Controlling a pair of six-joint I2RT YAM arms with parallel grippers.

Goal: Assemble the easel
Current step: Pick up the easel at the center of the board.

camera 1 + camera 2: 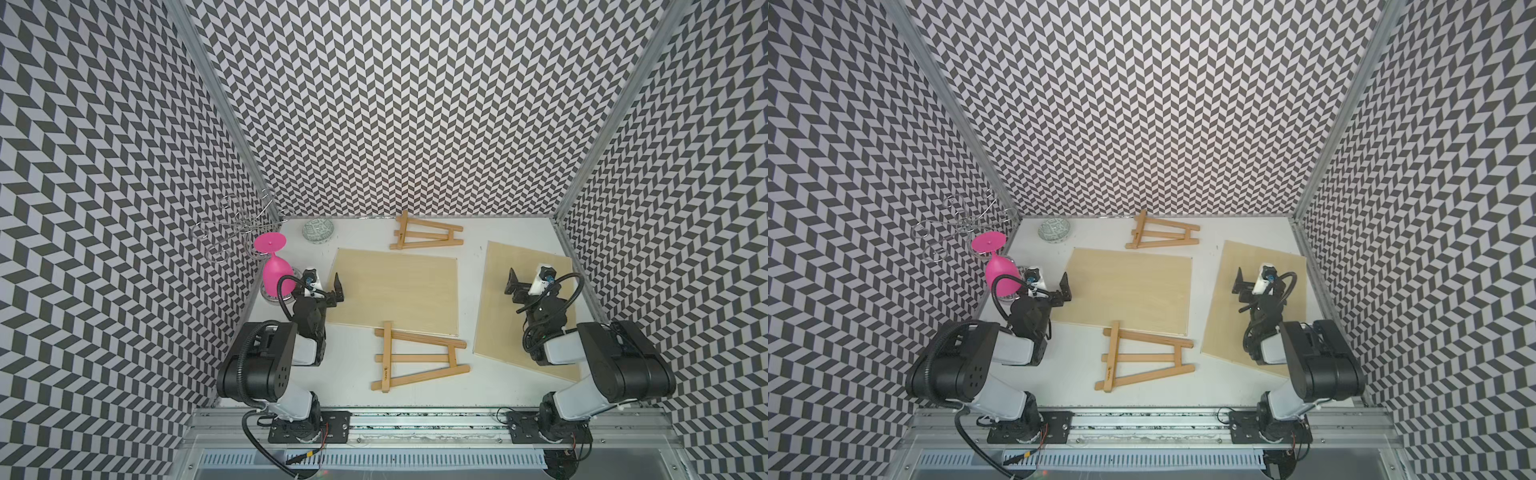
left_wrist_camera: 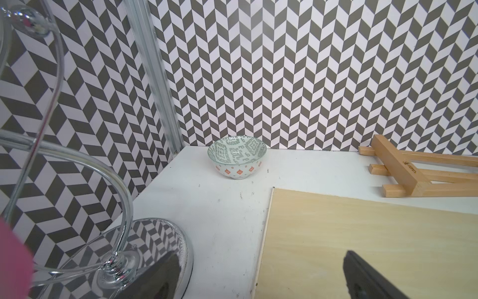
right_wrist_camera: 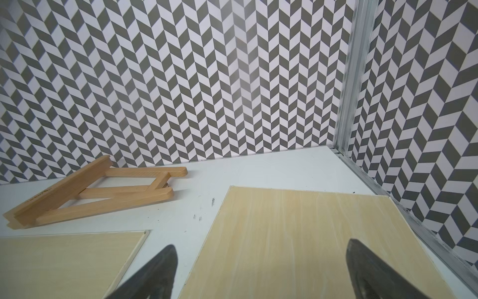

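Your left gripper (image 1: 337,291) hangs wide open, holding nothing, over the left edge of the big board (image 1: 395,295). Your right gripper (image 1: 514,291) is wide open and empty too, off to that board's right. One easel (image 1: 411,358) lies flat along the board's edge nearest you. A second easel (image 1: 402,230) lies flat just behind the board.

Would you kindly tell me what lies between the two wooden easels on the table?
A flat plywood board lies between the far easel and the near easel, seen in both top views.
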